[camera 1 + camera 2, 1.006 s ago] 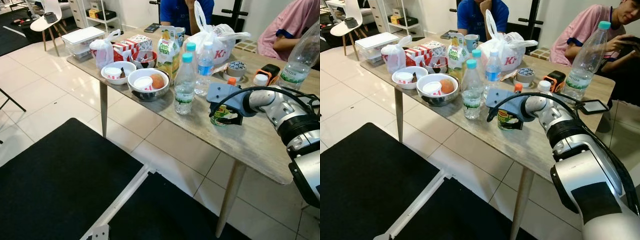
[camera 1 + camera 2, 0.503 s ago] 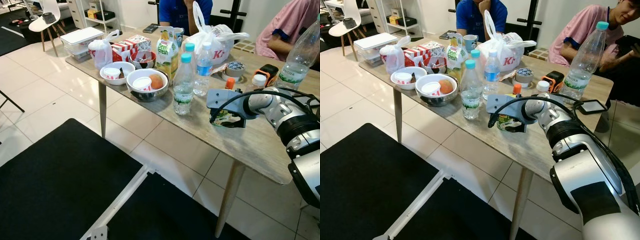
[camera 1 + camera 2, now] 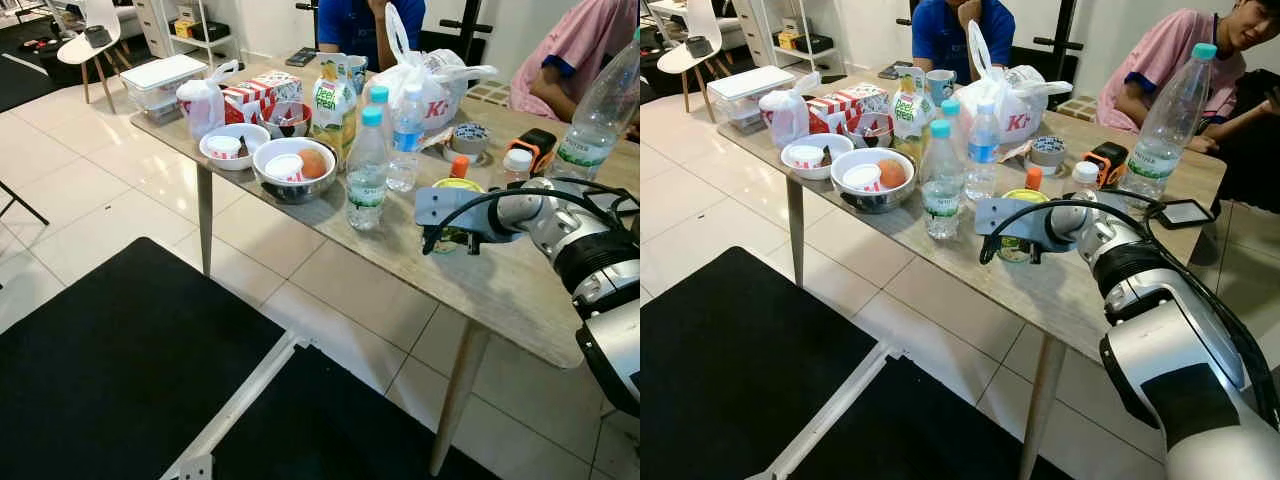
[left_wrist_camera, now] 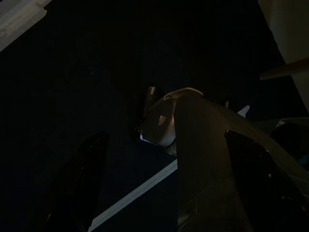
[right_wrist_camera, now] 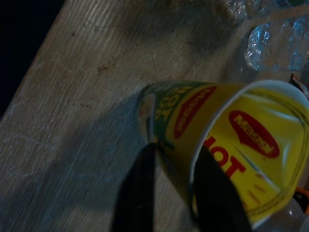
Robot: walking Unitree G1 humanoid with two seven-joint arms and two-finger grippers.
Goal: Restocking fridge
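I have the right pincer (image 3: 1018, 247) out over the bench (image 3: 1060, 290), near its front edge, closed on the yellow Maggi noodle cup (image 5: 212, 130). From the right wrist camera I can see the two black fingers (image 5: 137, 193) pinching the cup's side wall just below the rim, one on each side of it. The cup is upright, its foil lid (image 3: 457, 185) facing up, and I cannot tell whether its base is touching the wood.

Just beside the cup, toward the bench's left end, stand two clear water bottles with teal caps: the nearer one (image 3: 941, 183) close to the front edge, the other (image 3: 982, 152) behind it. Further along that way sits a steel bowl (image 3: 872, 182) holding a small tub and an orange fruit, then a white bowl (image 3: 813, 155) and a red-and-white carton (image 3: 837, 106). A juice carton (image 3: 906, 111) and a knotted white plastic bag (image 3: 1012, 100) stand toward the back edge. A tall bottle (image 3: 1169, 120) stands at the right end, with a roll of tape (image 3: 1048, 152) and an orange-and-black item (image 3: 1108, 160) between it and the bag.

Two people sit along the far side of the bench, one in blue (image 3: 960, 30), one in pink (image 3: 1170, 60).

The left pincer (image 4: 164, 183) hangs in deep shade over a dark floor mat (image 3: 120, 370), its fingers spread well apart.
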